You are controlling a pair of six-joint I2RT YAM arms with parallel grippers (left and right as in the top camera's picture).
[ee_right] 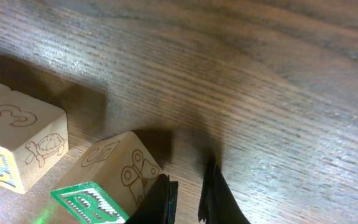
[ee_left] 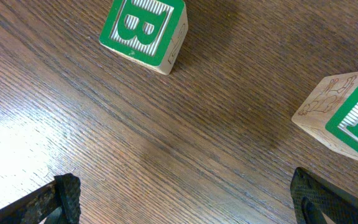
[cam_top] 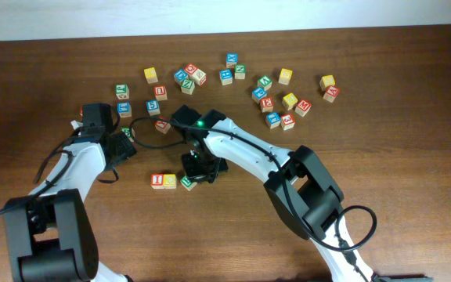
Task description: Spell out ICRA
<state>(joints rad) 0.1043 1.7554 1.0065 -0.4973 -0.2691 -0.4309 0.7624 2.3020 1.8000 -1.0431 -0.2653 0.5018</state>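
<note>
Nudging gently looks wisest: the right jaws, clenched on nothing, sit hard beside the tilted green R block [ee_right: 98,193] just to their left. It likely needs squaring flush against the yellow block [ee_right: 23,143], with the red I block [cam_top: 157,180] beyond. Farthest off, the left jaws hang released over the desk [ee_left: 166,137].

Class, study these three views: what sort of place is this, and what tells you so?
Probably a robotics lab or test bench: a robot's left arm and right arm reach over a wooden table, with lettered wooden blocks scattered on it like practice pieces.
</note>
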